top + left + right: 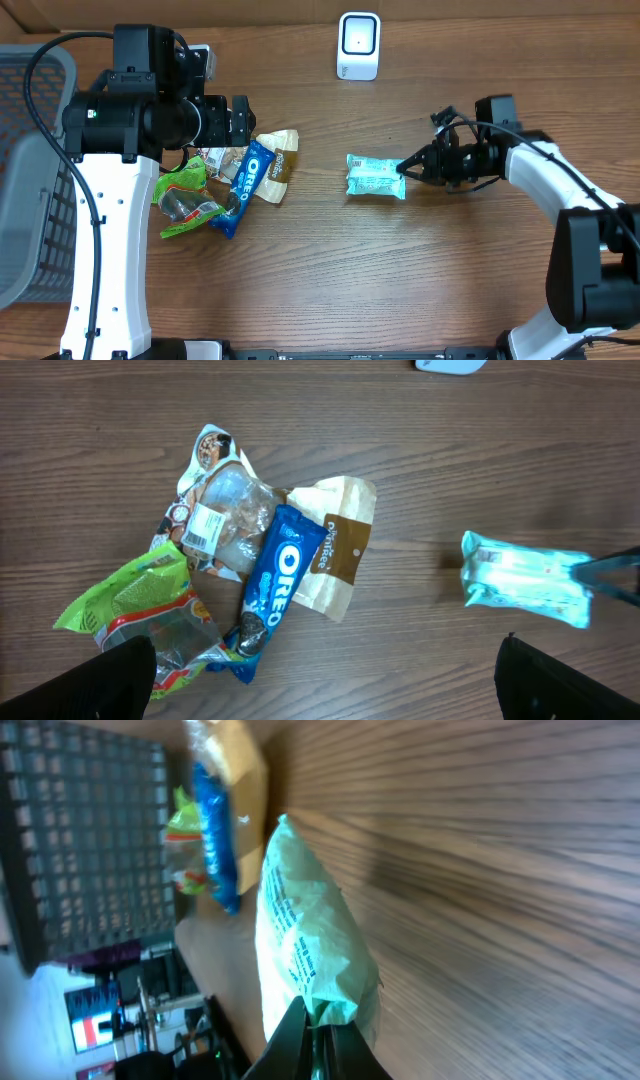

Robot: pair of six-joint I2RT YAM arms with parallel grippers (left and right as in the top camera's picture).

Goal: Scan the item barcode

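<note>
The item, a pale teal snack packet (375, 176), is held up above the wooden table right of centre. My right gripper (403, 169) is shut on the packet's right end. In the right wrist view its black fingers (318, 1020) pinch the crimped edge of the packet (310, 940). The left wrist view shows the packet (525, 580) at the right. The white barcode scanner (359, 45) stands at the back centre. My left gripper (240, 120) hovers wide open over the snack pile, holding nothing; only its two finger pads (120, 675) show at the bottom corners.
A pile of snacks lies left of centre: a blue Oreo pack (255, 177), a beige packet (282, 160), a green bag (185, 195) and a clear wrapped item (225, 520). A grey mesh basket (30, 170) stands at the left edge.
</note>
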